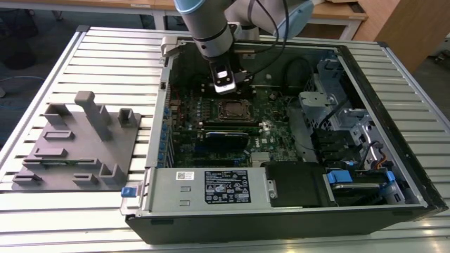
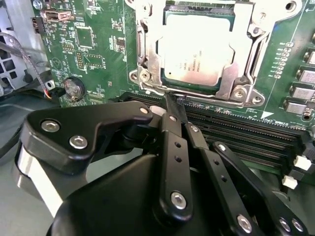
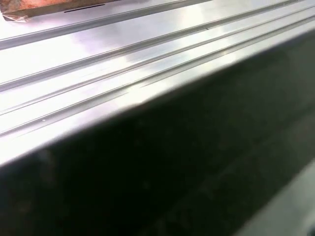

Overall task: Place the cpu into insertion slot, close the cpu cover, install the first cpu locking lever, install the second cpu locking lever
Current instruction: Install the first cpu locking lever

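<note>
Second wrist view: cpu (image 2: 197,46) seated under cpu cover (image 2: 227,83). Gripper (image 2: 173,103) pinched closed at cover's edge, apparently empty. Cover likely thin, stiff: push on rim.

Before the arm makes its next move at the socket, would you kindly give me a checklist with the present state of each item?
1. Is the cpu lying flat in the insertion slot? ok.
2. Is the cpu cover down over the chip's edges? ok.
3. Is the locking lever along the slot's edge latched? cannot tell.
4. Is the tool at the slot's edge beside the memory slots, tips together? ok.
5. Is the tool gripping anything? no.
</note>
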Controlling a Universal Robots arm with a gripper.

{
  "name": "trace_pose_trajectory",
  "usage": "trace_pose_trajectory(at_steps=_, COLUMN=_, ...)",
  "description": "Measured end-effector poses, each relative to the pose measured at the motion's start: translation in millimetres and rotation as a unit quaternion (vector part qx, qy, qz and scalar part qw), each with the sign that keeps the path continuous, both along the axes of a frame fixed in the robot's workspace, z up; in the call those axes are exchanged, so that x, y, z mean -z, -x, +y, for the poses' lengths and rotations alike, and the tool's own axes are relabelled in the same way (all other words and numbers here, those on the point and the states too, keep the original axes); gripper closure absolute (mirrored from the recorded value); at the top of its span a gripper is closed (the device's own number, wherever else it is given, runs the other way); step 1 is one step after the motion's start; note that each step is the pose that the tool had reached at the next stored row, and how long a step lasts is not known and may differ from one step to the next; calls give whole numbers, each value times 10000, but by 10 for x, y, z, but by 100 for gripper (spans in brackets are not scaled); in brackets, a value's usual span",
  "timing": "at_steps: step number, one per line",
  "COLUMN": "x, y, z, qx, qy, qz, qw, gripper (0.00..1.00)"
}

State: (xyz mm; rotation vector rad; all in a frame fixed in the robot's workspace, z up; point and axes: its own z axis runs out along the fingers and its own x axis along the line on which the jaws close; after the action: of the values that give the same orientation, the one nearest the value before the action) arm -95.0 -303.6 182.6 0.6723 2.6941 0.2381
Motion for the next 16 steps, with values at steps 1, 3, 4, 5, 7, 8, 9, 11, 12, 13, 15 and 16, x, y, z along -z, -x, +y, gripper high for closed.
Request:
trace_pose_trajectory(at_steps=1, x=0, y=-3, z=2, qx=1, qy=0, qz=-2, qw=10000, gripper=90)
trace_pose_trajectory(at_steps=3, x=-5, y=-5, z=2, qx=-1, qy=-4, qz=-5, qw=10000, gripper=90)
trace_pose_trajectory(at_steps=4, x=-9, y=-6, z=3, qx=-1, qy=-5, qz=-5, qw=10000, gripper=90)
trace_pose_trajectory(at_steps=5, x=-13, y=-8, z=4, qx=-1, qy=-7, qz=-6, qw=10000, gripper=90)
trace_pose_trajectory(at_steps=7, x=-25, y=-13, z=6, qx=-1, qy=-10, qz=-8, qw=10000, gripper=90)
trace_pose_trajectory(at_steps=8, x=-34, y=-14, z=6, qx=-1, qy=-9, qz=-6, qw=10000, gripper=90)
trace_pose_trajectory(at_steps=9, x=-42, y=-16, z=4, qx=-1, qy=-6, qz=-4, qw=10000, gripper=90)
trace_pose_trajectory(at_steps=11, x=-54, y=-20, z=5, qx=0, qy=-6, qz=-3, qw=10000, gripper=90)
trace_pose_trajectory(at_steps=12, x=-57, y=-23, z=5, qx=-1, qy=-6, qz=-3, qw=10000, gripper=90)
trace_pose_trajectory(at_steps=13, x=-58, y=-26, z=4, qx=-1, qy=-6, qz=-3, qw=10000, gripper=90)
trace_pose_trajectory(at_steps=15, x=-59, y=-29, z=1, qx=0, qy=-6, qz=-3, qw=10000, gripper=90)
trace_pose_trajectory(at_steps=16, x=-60, y=-28, z=-2, qx=0, qy=-5, qz=-2, qw=10000, gripper=90)
